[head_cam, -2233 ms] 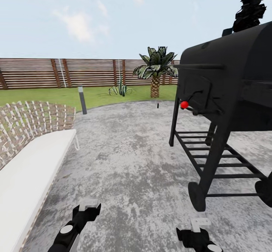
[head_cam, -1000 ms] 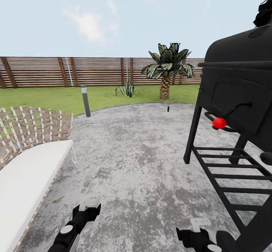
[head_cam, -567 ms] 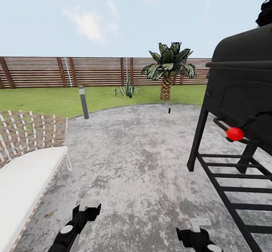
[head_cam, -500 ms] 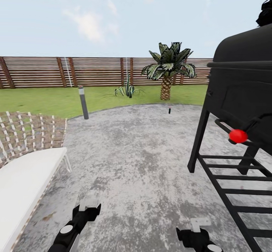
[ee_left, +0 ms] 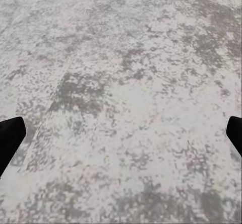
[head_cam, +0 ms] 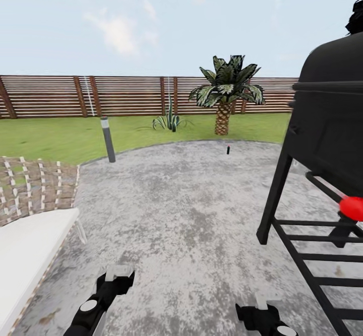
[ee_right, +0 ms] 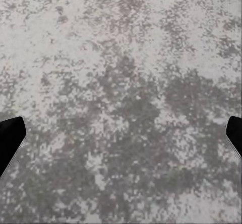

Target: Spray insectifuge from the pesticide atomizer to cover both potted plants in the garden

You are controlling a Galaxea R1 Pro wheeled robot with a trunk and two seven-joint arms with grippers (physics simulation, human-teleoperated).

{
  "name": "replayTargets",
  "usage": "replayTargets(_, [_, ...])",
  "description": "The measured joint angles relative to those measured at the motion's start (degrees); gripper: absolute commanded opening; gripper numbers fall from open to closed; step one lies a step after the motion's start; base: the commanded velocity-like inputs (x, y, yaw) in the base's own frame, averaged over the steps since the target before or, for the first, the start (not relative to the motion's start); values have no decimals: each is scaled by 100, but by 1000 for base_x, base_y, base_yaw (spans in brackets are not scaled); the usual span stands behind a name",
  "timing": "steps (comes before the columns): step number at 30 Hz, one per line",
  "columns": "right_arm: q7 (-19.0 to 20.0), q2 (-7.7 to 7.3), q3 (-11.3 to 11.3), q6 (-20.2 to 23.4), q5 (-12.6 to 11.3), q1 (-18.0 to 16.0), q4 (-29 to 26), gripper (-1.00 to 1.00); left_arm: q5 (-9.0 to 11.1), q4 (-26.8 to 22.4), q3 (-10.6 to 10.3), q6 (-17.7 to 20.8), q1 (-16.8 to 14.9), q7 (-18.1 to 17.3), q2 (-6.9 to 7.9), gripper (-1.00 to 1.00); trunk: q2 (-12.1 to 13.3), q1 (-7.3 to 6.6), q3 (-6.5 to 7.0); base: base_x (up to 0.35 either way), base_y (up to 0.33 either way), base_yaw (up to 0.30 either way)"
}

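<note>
Closer now, black grill looms right; both end effectors gape wide, empty.

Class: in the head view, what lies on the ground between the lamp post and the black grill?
Only mottled grey paving lies between the lamp post and the grill, apart from a tiny dark object far back.

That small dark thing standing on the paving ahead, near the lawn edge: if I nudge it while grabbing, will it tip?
Probably. The small dark object looks slim and upright on the paving, so a sideways nudge could topple it. It seems light for its size. It is too small to judge surface grip.
</note>
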Motion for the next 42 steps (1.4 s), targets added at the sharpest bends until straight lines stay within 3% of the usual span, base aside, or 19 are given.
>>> replayTargets(42, [3,0,15,0,-1,0,0,100,-1,9,-7,0,0,0,0,100,0,0,0,346,0,0])
